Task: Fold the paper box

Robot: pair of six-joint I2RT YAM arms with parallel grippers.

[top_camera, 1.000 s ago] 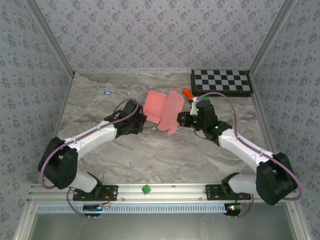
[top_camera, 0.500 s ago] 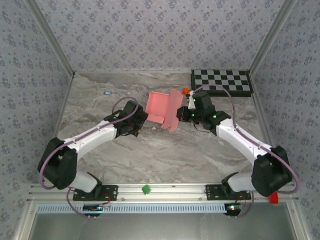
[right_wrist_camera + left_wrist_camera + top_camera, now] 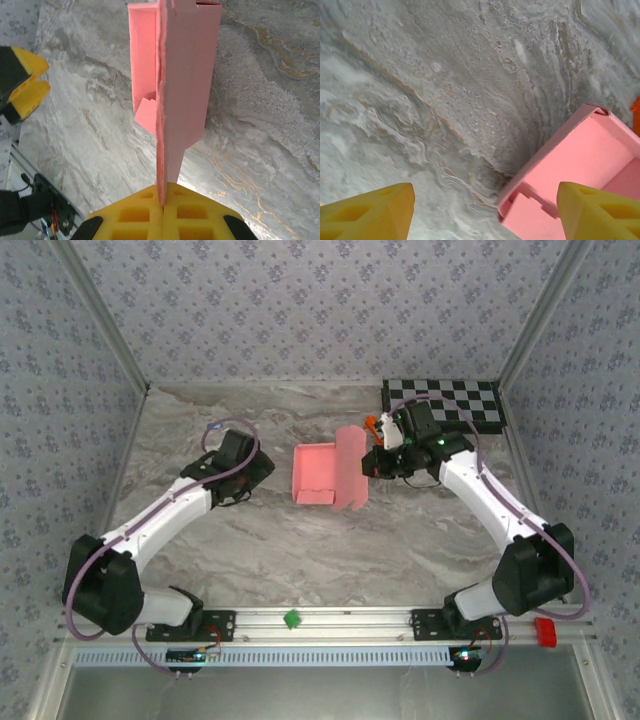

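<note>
Salmon-pink card sits in the middle of the counter (image 3: pixel 250 530). The paper box (image 3: pixel 318 473) lies there as an open tray with its walls up, and its long lid flap stands on edge along the right side.

Your right gripper (image 3: pixel 375 462) has that flap. In the right wrist view its jaws (image 3: pixel 162 200) are closed on the flap's thin free edge, with the card (image 3: pixel 175 75) running straight away from them.

Your left gripper (image 3: pixel 258 472) is off to the left of the box, not touching it. In the left wrist view its jaws are spread wide and hold nothing. The tray's corner (image 3: pixel 580 165) lies ahead, toward the right-hand finger (image 3: pixel 592 212).

My reading is that you are at the lid-closing step: the tray looks formed and only the flap is left to bring over.

The next move should swing the flap leftward and down in an arc about its crease, not push it sideways. The card is thin and could buckle. The tray is light and may slide or tip toward the pull, so consider bracing its left wall with the open jaws first.

Mind the small orange block (image 3: pixel 374 425), which is just behind the right gripper and beside the checkerboard (image 3: pixel 443 405).
</note>
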